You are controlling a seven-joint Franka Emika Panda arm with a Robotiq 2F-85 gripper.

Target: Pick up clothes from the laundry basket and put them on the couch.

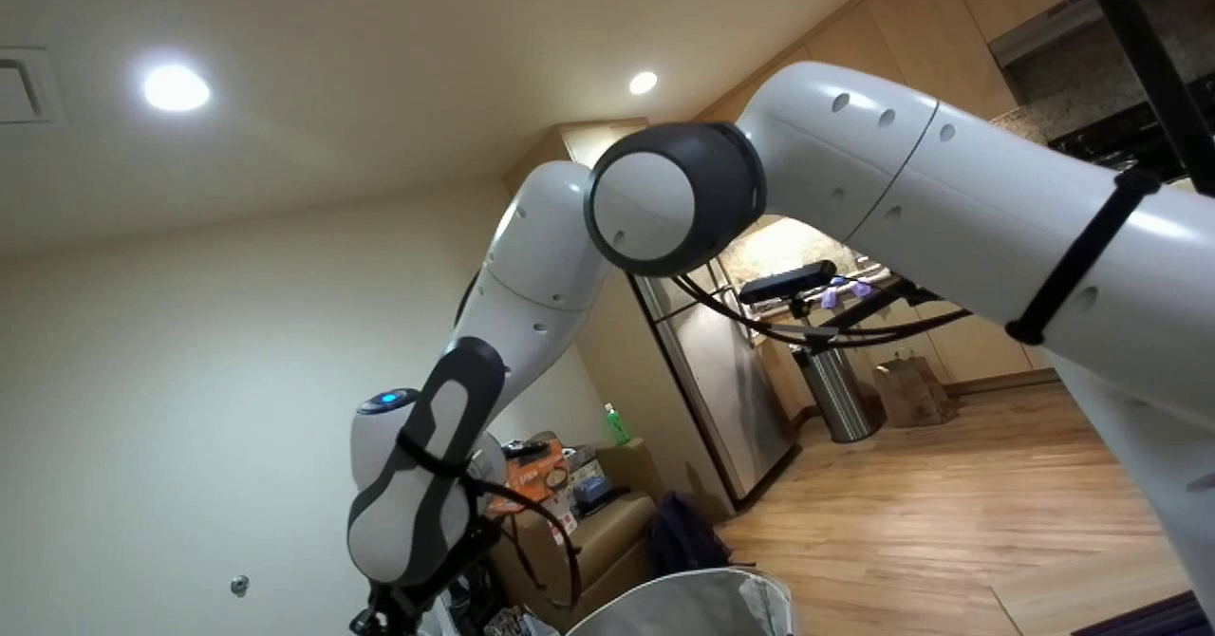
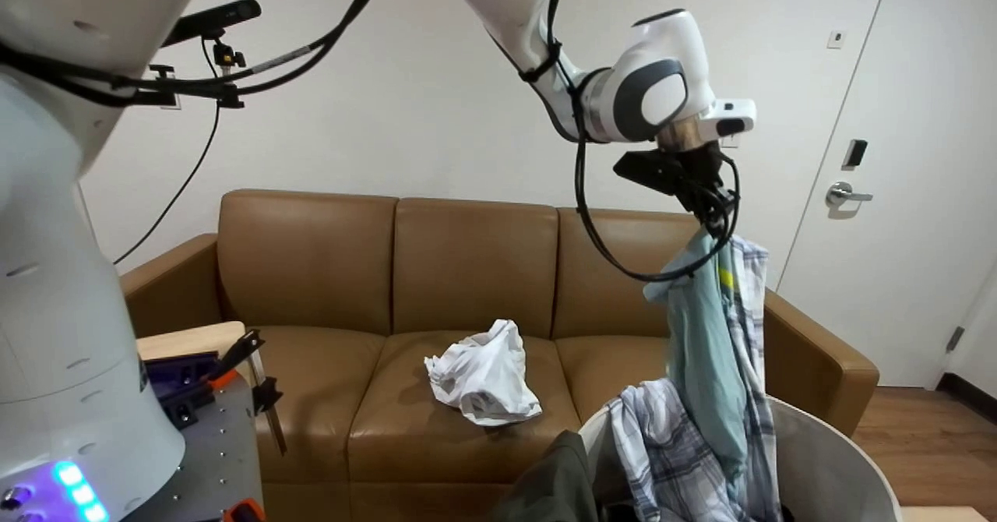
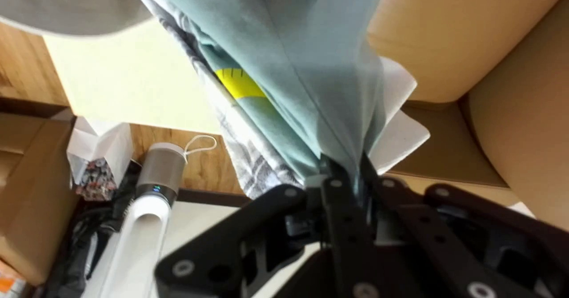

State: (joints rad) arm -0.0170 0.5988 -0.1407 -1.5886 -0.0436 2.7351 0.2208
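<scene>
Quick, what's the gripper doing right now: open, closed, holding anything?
Gripper: closed, holding the light-blue cloth; plaid cloth hangs alongside, but whether it is pinched too cannot be told.

In an exterior view, the couch (image 2: pixel 308 261) stands before the wall (image 2: pixel 467 78), with the door (image 2: pixel 919 117) to the right. On the middle of its 3 seats (image 2: pixel 389 428) lies 1 cloth (image 2: pixel 483 374). Before the couch's right part is the laundry basket (image 2: pixel 826 452), and clothes (image 2: pixel 705 350) hang from the gripper (image 2: pixel 713 224) into it. The robot base (image 2: pixel 70 397) is at left.
</scene>
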